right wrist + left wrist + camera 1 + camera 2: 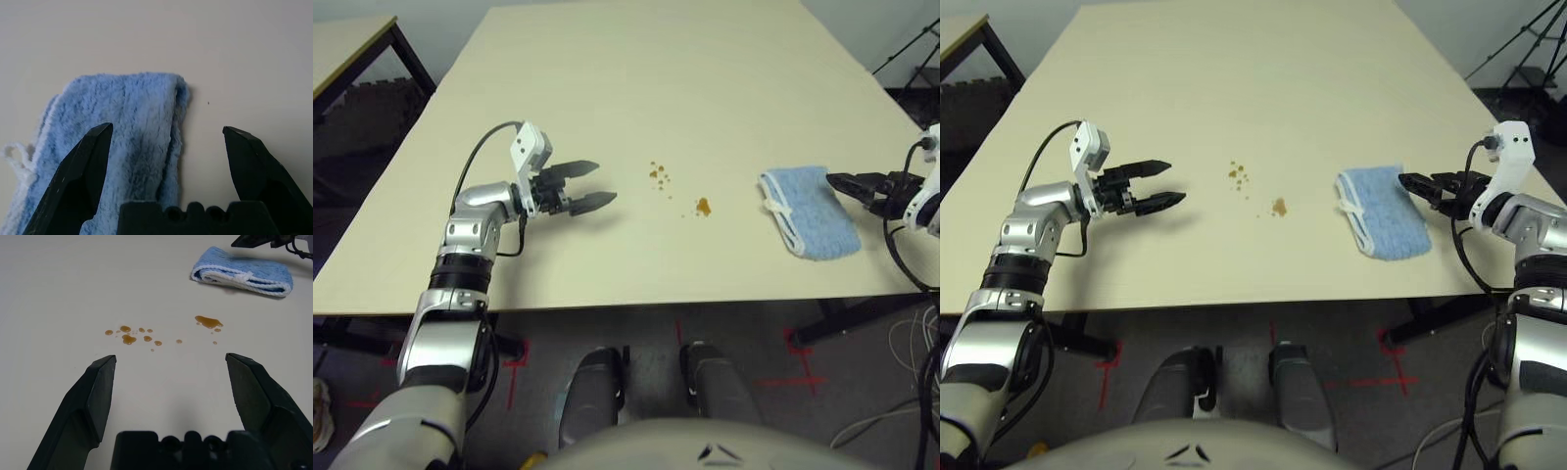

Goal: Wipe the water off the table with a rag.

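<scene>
Light blue terry rag [1383, 212], folded, white-stitched edge; amber water [703, 206] droplets nearby. I see both grippers [590, 184] [1416, 186] spread apart, empty.

bench [607, 88]: smooth matt cream laminate look, no grain; rag [1383, 211]: fluffy light blue terry cloth, white stitched edging, rough nap; water [132, 335]: glossy amber-brown droplets, wet sheen; left gripper [584, 186] and right gripper [1417, 186]: matt black plastic-looking fingers; forearms [460, 255] brushed silver metal, slightly glossy

Grey floor [636, 328] with red tape crosses [800, 377]; second table [342, 44] far left.
</scene>
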`<state>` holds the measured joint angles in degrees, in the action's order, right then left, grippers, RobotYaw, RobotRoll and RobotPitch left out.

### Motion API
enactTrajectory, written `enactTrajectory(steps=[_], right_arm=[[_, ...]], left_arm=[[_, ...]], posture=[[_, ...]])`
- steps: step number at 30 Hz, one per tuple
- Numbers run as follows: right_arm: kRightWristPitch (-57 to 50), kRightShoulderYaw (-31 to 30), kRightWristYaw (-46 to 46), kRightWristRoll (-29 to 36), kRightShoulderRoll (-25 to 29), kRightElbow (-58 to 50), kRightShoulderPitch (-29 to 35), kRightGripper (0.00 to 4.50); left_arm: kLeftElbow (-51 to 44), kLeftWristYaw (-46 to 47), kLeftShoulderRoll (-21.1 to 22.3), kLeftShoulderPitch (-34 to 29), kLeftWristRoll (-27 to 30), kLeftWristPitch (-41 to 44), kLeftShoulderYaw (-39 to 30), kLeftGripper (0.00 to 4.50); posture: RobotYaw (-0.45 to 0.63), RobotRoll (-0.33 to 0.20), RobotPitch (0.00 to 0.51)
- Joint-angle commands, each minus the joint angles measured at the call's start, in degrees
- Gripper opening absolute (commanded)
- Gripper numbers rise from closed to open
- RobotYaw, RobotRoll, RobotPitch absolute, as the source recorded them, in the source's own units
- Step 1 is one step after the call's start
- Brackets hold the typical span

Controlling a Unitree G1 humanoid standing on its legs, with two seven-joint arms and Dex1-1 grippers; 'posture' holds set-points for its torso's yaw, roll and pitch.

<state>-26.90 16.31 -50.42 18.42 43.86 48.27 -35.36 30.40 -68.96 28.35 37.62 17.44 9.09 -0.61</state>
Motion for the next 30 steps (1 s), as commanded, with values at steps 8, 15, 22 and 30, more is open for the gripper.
enactTrajectory(steps=[8,15,22,30], right_arm=[[0.2,-2.5,-0.2,-1.7,-2.8,-2.3,2.7,4.49],[-1.1,-4.7,-1.4,-1.6,-4.8,-5.5,4.0,4.49],[-2.7,-7.4,-3.4,-1.3,-6.3,-9.3,5.4,3.46],[2.5,-7.4,1.3,-4.0,-7.0,-7.7,4.2,0.48]], left_arm=[[1.3,0.2,-0.1,0.6,-0.9,-0.6,0.4,4.5],[1.6,0.4,0.2,0.8,-0.9,-0.6,0.2,4.5],[2.1,0.9,0.2,1.0,-1.1,-0.9,0.0,4.5],[2.8,1.5,0.3,1.4,-1.3,-1.3,-0.3,4.5]], posture=[[-0.18,0.0,0.097],[-0.18,0.0,0.101],[-0.18,0.0,0.101],[-0.17,0.0,0.101]])
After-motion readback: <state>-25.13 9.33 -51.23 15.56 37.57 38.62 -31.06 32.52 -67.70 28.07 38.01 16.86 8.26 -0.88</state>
